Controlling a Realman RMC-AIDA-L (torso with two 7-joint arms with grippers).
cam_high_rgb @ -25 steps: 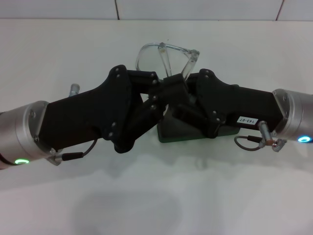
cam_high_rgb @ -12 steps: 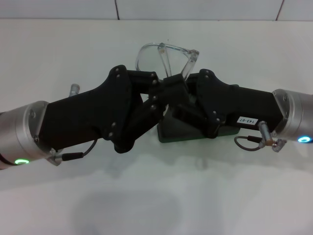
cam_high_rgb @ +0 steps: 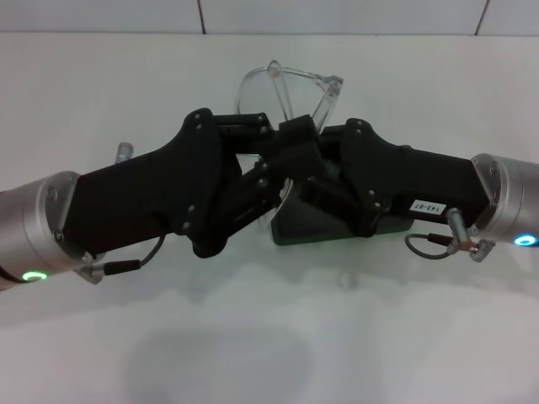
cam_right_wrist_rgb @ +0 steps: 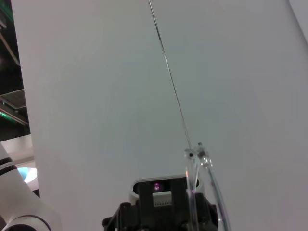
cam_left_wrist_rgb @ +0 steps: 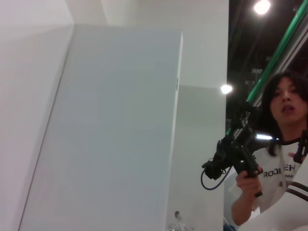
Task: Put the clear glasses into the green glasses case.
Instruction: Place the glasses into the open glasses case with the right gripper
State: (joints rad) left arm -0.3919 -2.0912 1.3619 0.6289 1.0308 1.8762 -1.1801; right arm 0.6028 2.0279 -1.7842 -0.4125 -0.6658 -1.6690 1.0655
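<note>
Glasses: the clear glasses (cam_high_rgb: 286,88) are up off the worktop (cam_high_rgb: 379,337), sticking out just beyond the point where the two grippers meet, with the lens arching to the far side and the temple arms running down into the black fingers
Case: the green glasses case (cam_high_rgb: 337,229) lies on the worktop directly beneath the right gripper (cam_high_rgb: 295,147) and just beside the left gripper (cam_high_rgb: 268,160); only its near edge and one corner show, so I cannot tell whether the lid is open
Done so far: the glasses have been lifted and brought over the case area
Left to do: by my reading, lower the glasses into the case and let go; nothing shows them inside yet
Left gripper: reaches in from the left side, wrist low and fingers angled toward the centre, touching or nearly touching the right gripper; whether its fingers pinch the frame cannot be told
Right gripper: comes in from the right, level over the case, fingers pointing at the left gripper; the temple arms vanish between its parts, but how wide it stands and whether it grips them cannot be told
Right wrist view: a clear temple hinge rises close in front of the camera, so the frame sits right at that gripper
Left wrist view: shows a bit of the clear glasses at the bottom edge, but no case
</note>
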